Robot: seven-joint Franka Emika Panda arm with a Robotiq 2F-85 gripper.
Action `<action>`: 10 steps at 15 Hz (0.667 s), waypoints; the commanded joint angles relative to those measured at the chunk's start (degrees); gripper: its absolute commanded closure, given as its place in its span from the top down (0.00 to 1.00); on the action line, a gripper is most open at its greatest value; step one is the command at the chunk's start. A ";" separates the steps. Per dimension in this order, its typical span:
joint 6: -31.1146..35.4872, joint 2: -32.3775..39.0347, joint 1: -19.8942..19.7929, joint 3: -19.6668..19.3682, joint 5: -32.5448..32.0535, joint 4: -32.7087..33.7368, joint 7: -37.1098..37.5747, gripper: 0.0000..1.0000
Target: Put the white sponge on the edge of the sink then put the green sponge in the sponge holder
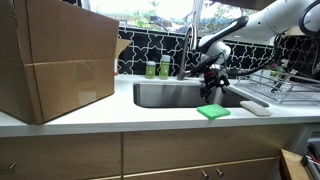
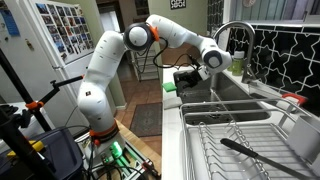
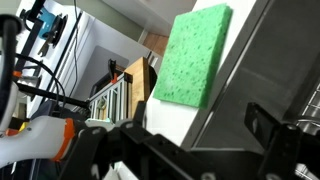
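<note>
On counter [image 1: 150,118]: one green sponge [image 1: 213,112]

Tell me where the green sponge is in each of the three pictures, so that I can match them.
Exterior view: the green sponge lies on the counter, at its front edge, just before the sink.
Exterior view: only a small green patch at the counter's left edge, probably the sponge.
Wrist view: large, upper middle, on the white counter.
Shared landmark: the steel sink beside the sponge.
</note>
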 commanded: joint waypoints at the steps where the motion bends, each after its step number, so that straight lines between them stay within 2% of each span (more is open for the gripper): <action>1: 2.47 1.36 0.89 0.53 1.78 -0.95 2.18 1.00; 2: 2.65 1.68 0.98 0.67 1.92 -0.84 2.37 1.00; 4: 2.97 2.18 1.07 0.85 2.08 -0.70 2.66 0.87; 6: 3.18 2.34 1.21 0.96 2.17 -0.91 3.03 0.83; 7: 3.10 2.36 1.26 1.00 2.22 -1.01 3.13 0.75; 9: 3.37 2.30 1.43 0.98 2.34 -1.28 3.66 0.73; 10: 3.43 2.33 1.50 0.97 2.29 -1.33 3.85 0.63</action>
